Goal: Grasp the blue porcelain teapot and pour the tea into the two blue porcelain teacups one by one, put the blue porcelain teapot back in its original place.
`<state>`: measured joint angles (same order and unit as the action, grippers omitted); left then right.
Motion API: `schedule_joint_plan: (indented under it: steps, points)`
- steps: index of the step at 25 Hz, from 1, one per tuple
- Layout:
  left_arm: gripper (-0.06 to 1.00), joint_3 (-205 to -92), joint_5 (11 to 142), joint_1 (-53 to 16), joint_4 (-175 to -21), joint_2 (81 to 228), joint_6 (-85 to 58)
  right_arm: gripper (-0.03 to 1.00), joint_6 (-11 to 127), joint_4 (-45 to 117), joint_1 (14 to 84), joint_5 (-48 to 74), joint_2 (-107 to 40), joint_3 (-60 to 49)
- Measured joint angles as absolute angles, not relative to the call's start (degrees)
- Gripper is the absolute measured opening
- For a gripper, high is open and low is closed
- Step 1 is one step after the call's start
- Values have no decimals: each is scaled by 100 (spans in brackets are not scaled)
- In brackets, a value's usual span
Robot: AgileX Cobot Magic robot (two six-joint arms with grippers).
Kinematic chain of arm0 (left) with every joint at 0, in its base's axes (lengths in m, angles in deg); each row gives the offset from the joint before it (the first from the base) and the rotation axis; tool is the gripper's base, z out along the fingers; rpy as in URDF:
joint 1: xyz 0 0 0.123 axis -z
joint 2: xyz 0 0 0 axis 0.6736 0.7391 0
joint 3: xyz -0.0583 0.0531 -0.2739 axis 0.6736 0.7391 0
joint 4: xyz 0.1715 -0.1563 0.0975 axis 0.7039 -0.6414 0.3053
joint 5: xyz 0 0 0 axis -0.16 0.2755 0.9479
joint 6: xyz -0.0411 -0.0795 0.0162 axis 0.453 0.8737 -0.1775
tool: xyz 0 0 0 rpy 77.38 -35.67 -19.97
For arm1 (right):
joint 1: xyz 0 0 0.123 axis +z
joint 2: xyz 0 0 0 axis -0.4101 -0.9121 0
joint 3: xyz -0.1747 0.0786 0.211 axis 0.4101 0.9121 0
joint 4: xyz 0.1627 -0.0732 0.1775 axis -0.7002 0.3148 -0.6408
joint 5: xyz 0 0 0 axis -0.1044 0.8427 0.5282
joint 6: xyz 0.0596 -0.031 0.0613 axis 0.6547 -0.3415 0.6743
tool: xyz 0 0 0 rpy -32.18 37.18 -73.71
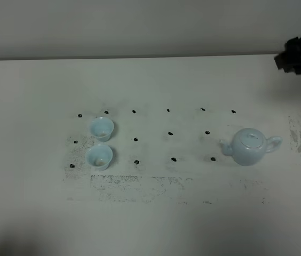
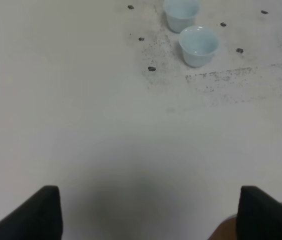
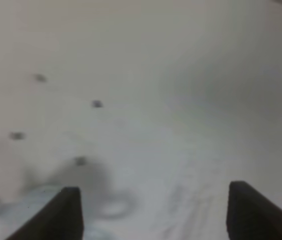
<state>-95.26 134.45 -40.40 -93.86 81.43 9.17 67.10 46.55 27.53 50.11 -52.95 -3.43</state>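
Pale-blue glaze marks all the task items on the white table (image 1: 156, 80). The blue porcelain teapot (image 1: 249, 147) stands upright, lid on. In the exterior high view its long axis runs 9 to 3 o'clock, with the spout at 9 and the loop handle at 3. Well apart from it, toward 9 o'clock, stand the first teacup (image 1: 102, 128) and the second teacup (image 1: 99, 157), just beside each other.

I read the right gripper (image 3: 153, 205) as spread wide with nothing between its fingers. Its arm (image 1: 300, 53) sits at roughly 1 o'clock from the teapot, so the teapot lies at about 7 o'clock from the tool, handle end nearer. The left gripper (image 2: 151, 205) is also spread and empty over bare table, nearer the cups.

I judge the right arm the nearer one for the grasp.
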Motion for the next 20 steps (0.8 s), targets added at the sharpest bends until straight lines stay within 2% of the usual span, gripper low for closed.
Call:
schedule_joint_plan:
  steps: [4, 8, 20]
  points:
    - [68, -9526, 13445, -4040, -9386, 8143, 917, 58, 7077, 5619, 2751, 3528, -5129, 1002]
    - [68, -9526, 13445, -4040, -9386, 8143, 917, 58, 7617, 6420, 2694, 2515, -5079, 1714]
    - [68, -9526, 13445, -4040, -9386, 8143, 901, 58, 9127, 7587, 2477, 1145, -5709, 1920]
